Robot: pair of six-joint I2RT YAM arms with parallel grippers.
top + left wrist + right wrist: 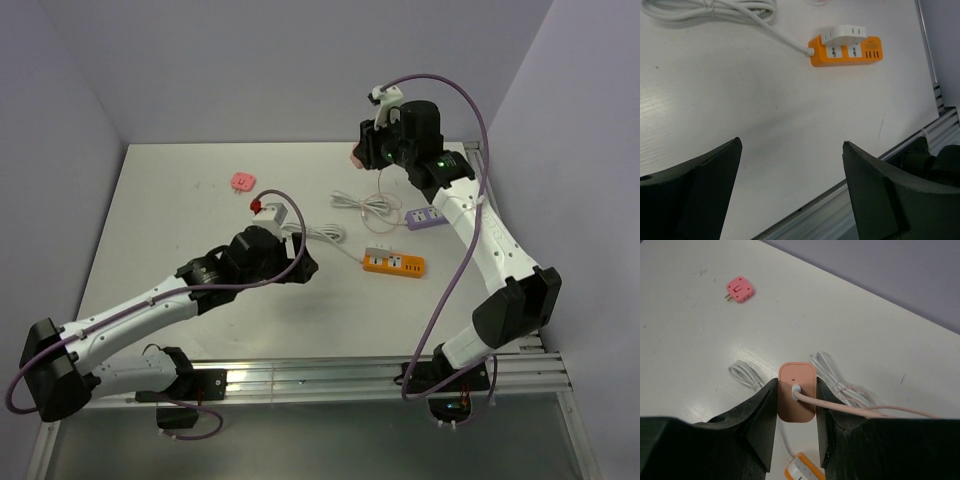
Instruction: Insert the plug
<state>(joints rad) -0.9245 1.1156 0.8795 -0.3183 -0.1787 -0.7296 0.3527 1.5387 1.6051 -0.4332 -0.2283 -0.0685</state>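
Okay, right fingers (755, 415) pinch the peach plug (790, 407) between them, up off the desk (865, 315); left fingers (700, 185) spread wide, empty, orange power strip (846, 56) ahead of them. Should brace the strip, square prongs over a free socket, push straight.

White table (170, 220) with orange power strip (393, 263), purple strip (426, 217), pink adapter (242, 180)

Top high, far; wrists close, downward; all share orange strip (393, 263).
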